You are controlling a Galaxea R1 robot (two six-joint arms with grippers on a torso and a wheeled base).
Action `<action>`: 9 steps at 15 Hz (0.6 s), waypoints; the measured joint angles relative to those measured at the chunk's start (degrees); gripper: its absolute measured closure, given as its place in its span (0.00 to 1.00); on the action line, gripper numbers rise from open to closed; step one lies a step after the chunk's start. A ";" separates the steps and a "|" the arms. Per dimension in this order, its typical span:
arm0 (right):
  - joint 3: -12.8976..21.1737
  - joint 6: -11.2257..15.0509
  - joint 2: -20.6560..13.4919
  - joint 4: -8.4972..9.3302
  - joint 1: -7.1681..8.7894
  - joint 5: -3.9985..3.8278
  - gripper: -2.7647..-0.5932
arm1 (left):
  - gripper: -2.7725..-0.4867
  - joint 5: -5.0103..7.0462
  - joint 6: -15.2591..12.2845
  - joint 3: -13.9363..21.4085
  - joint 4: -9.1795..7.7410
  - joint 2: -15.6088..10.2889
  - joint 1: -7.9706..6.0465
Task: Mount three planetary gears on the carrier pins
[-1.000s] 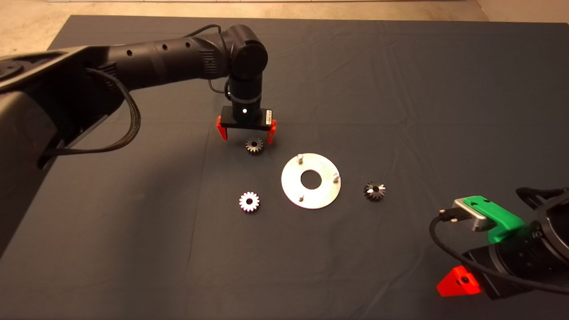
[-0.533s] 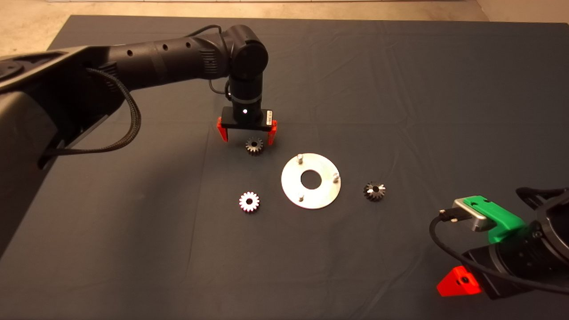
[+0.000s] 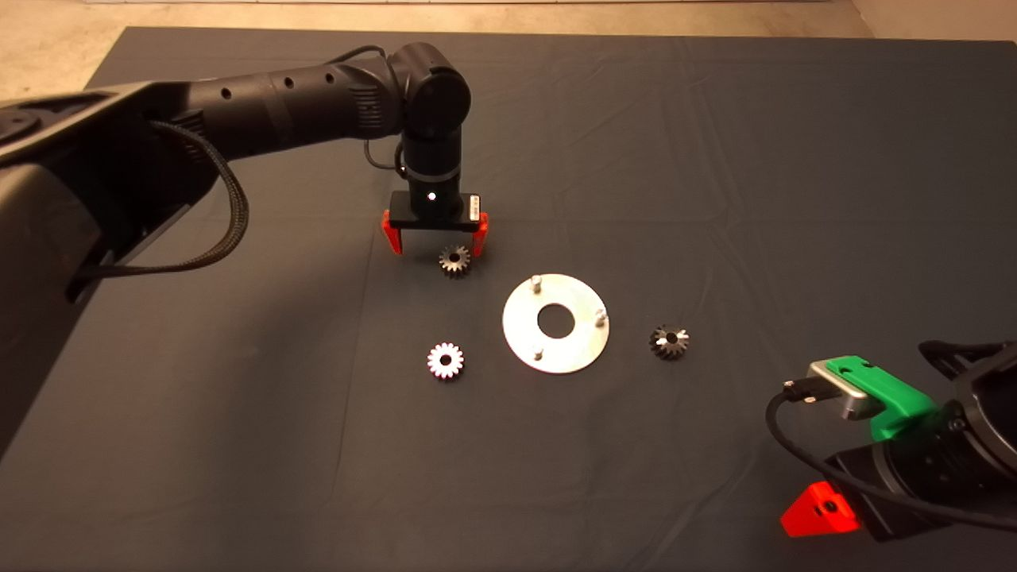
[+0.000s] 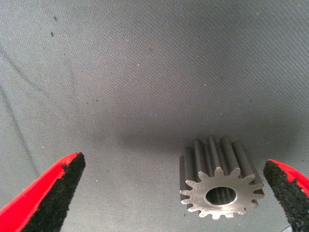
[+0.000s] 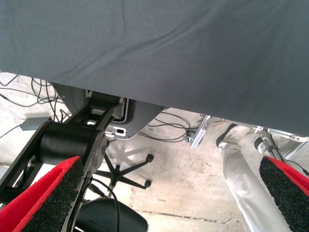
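- The left tool (image 3: 435, 237) hangs over the far-left part of the desk (image 3: 715, 159), its red fingers (image 4: 50, 193) spread wide apart and holding nothing.
- A dark planetary gear (image 3: 454, 260) lies on the mat between those fingers, much closer to the right one and not touching either in the left wrist view (image 4: 221, 186).
- The shiny round disc (image 3: 556, 323) lies flat just right and nearer than that gear; its three carrier pins (image 3: 536, 282) stand upright near the rim, all bare.
- A bright silvery gear (image 3: 446, 361) lies left of the disc, on the near side.
- A third, dark gear (image 3: 669, 342) lies just right of the disc.
- The right tool (image 3: 822, 508) waits at the near right edge, fingers (image 5: 46, 198) apart, empty.
- Its wrist view shows the floor beyond the desk, cables, a chair base (image 5: 128, 171) and a person's leg (image 5: 241, 179).
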 joint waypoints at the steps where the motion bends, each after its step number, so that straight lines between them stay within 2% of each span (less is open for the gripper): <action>1: 0.00 0.00 0.00 0.00 -0.20 0.04 0.02 | 0.05 0.00 0.00 0.00 -0.02 0.00 0.01; 4: 0.00 0.00 0.00 0.00 -0.37 0.02 0.02 | 0.06 0.00 0.00 0.00 -0.25 0.00 0.01; 5: 0.00 0.00 0.00 0.00 -0.37 0.02 0.02 | 0.11 0.00 -0.01 0.00 -0.42 0.02 0.00; 9: 0.00 0.00 0.00 0.00 -0.39 0.04 0.02 | 0.11 0.00 -0.41 0.24 -1.68 0.33 -0.01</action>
